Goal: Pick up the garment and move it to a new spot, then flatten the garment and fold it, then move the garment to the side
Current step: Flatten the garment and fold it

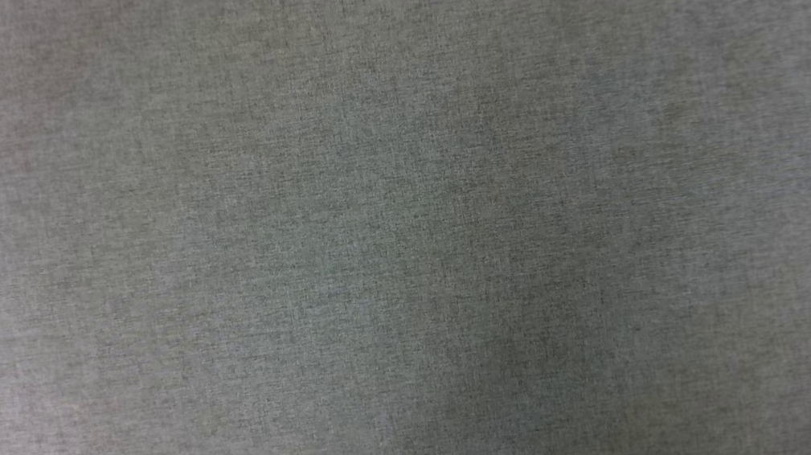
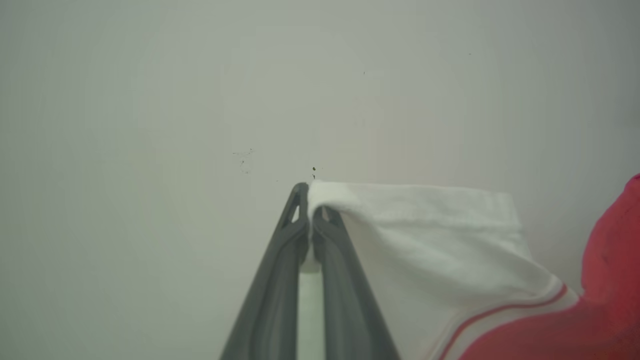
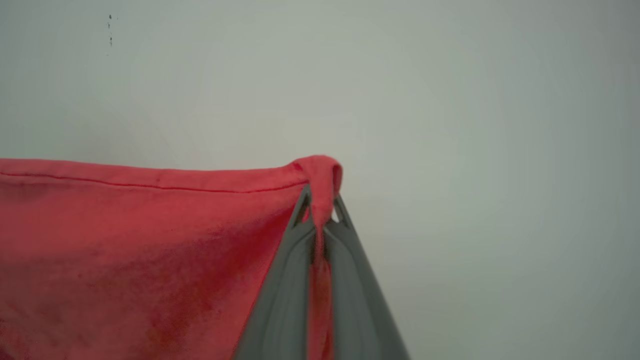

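Garment (image 2: 440, 235) hangs clamped: left tool (image 2: 311, 200) on white sleeve, right tool (image 3: 322, 200) on, seemingly, red hem.

- Right gripper (image 3: 321, 202) rising from the middle of the bottom edge, its two dark grey fingers (image 3: 280, 305) pressed together.
- Clamped between them: a pinched corner of the red shirt (image 3: 125, 250), a small fold bulging over the tips and a narrow strip running down between the fingers.
- From that corner, a taut hemmed edge stretching off to the left (stitch line (image 3: 150, 186) just below it), red cloth spreading under it across the lower left.
- Behind, a plain pale grey surface (image 3: 475, 125), out of focus.
- A few tiny dark specks (image 3: 110, 30) near the upper left corner, well apart from the cloth.
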Motion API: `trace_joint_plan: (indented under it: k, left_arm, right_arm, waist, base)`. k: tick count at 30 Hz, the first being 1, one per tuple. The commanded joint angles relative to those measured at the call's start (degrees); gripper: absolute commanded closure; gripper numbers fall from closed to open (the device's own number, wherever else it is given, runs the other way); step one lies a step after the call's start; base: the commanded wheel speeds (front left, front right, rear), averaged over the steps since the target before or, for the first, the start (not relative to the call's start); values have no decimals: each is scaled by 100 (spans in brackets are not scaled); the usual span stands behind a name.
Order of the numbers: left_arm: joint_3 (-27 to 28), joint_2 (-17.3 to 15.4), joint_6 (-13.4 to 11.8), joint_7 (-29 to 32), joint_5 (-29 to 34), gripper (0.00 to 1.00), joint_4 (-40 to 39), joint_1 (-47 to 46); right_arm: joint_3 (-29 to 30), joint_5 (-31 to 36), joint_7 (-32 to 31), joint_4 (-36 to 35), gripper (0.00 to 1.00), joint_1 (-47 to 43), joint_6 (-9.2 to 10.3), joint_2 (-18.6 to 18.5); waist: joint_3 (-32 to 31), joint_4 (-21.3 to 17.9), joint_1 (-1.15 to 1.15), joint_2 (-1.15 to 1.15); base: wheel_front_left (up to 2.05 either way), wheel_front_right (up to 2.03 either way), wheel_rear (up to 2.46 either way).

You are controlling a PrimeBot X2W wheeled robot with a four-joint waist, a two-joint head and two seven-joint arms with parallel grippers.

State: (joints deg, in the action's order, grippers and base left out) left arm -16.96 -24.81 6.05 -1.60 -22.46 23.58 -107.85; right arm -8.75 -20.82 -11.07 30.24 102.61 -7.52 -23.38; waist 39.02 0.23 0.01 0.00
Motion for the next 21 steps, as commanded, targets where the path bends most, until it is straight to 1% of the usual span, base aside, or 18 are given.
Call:
trace_joint_plan:
  k: [1,5,9,15,18,21]
  left_arm:
    - [-19,-11,0,-39,-8,100,35,113]
    - [-139,-44,29,-176,22,100,219,419]
    - [-148,-38,19,-372,-79,100,340,852]
    - [-212,-58,-8,-726,-181,100,313,1851]
    - [-197,-110,-80,-888,-255,100,233,2523]
    - [-109,-161,-227,-1035,-354,100,19,3246]
  right_arm:
    - [-47,-29,41,44,100,48,6,-10]
    - [-354,-183,228,284,100,-228,6,-20]
    - [-695,-378,426,454,100,-543,6,-28]
    - [-1263,-720,712,555,100,-1304,6,-56]
    - [-1527,-941,820,483,100,-1772,6,-123]
    - [-1761,-1238,870,322,100,-2342,6,-223]
  waist:
    - [48,15,-1,0]
    - [145,15,-1,0]
    - [170,-11,-1,0]
    - [19,-17,-1,0]
    - [-129,-4,-1,0]
    - [-324,12,-1,0]
  base:
    - [0,0,0]
    - [0,0,0]
    - [0,0,0]
    - [0,0,0]
    - [0,0,0]
    - [0,0,0]
